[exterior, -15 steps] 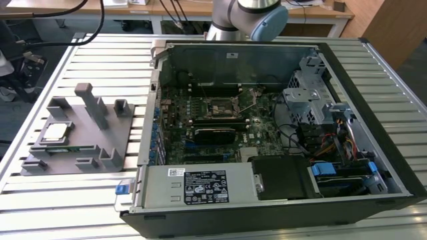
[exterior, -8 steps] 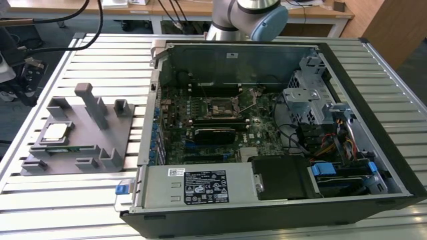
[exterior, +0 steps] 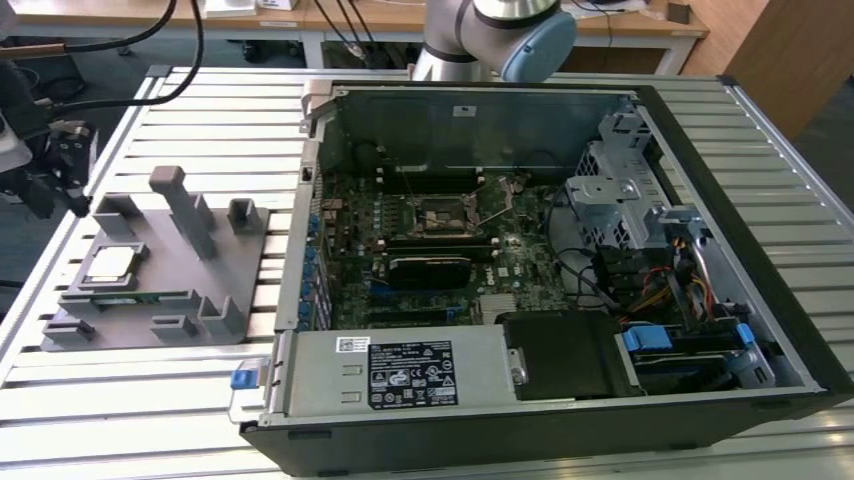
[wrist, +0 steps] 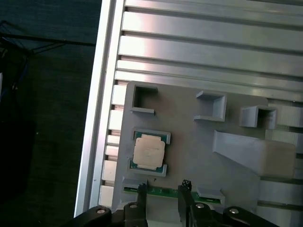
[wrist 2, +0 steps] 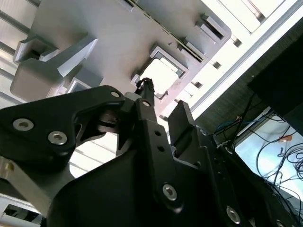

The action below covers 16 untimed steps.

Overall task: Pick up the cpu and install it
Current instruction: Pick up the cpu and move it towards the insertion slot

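One cpu [wrist: 149, 151] lies flat, metal top up, in a square recess of one grey fixture [wrist: 203, 156]; the fixture rests on the slatted metal counter [exterior: 174, 400], towards the exterior view's left; one open computer case [exterior: 747, 200] stands just beside it, towards the exterior view's right.

One tool [wrist: 164, 184]; two black fingers [wrist: 142, 189] counted in the first wrist view; they stand moderately apart with nothing between them. The tool is clear of the cpu, touching nothing that I can see.

One narrow green memory stick [wrist: 165, 193] sits on edge in a slot of the fixture, just beside the cpu's recess; in the first wrist view it shows across the gap between the fingertips.

One bare motherboard socket [exterior: 441, 212] is visible inside the case, its retaining lever raised; the cpu is well apart from it, not yet picked up.

Three further open-sided pockets of the fixture counted in the first wrist view, nothing in them.
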{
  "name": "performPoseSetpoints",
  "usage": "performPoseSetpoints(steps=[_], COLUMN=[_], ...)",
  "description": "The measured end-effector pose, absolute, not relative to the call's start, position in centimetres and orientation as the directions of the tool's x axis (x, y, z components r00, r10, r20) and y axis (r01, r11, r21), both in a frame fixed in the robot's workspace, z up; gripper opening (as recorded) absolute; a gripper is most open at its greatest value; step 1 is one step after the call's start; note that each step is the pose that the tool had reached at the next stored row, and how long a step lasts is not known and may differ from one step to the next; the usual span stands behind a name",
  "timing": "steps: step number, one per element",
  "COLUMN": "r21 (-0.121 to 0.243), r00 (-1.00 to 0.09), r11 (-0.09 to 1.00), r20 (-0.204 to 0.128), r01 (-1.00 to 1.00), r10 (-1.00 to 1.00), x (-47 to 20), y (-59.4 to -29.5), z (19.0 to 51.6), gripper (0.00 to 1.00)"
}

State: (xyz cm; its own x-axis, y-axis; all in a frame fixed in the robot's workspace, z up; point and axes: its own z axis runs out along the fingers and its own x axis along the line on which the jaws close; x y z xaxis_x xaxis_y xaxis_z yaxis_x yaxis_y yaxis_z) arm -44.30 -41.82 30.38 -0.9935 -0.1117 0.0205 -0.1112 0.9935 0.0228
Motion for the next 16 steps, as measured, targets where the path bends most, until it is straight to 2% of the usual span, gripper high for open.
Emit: performPoseSetpoints(steps=[1,2,4,7,8,16], r21=[0.024,0.026,0.026,0.025,0.025,0.024], r00=[-0.993,-0.993,-0.993,-0.993,-0.993,-0.993], r11=[0.993,0.993,0.993,0.992,0.992,0.992], r20=[0.019,0.017,0.014,0.010,0.010,-0.001], r01=[-0.114,-0.115,-0.117,-0.120,-0.120,-0.120], r10=[-0.114,-0.116,-0.118,-0.120,-0.120,-0.120], x=[-44.4,-44.4,-44.5,-44.8,-44.9,-45.8], y=[-41.8,-41.8,-41.8,-41.8,-41.8,-41.7], z=[30.3,30.2,29.9,29.4,29.2,27.9], gripper=[0.41,0.41,0.52,0.58,0.64,0.64])
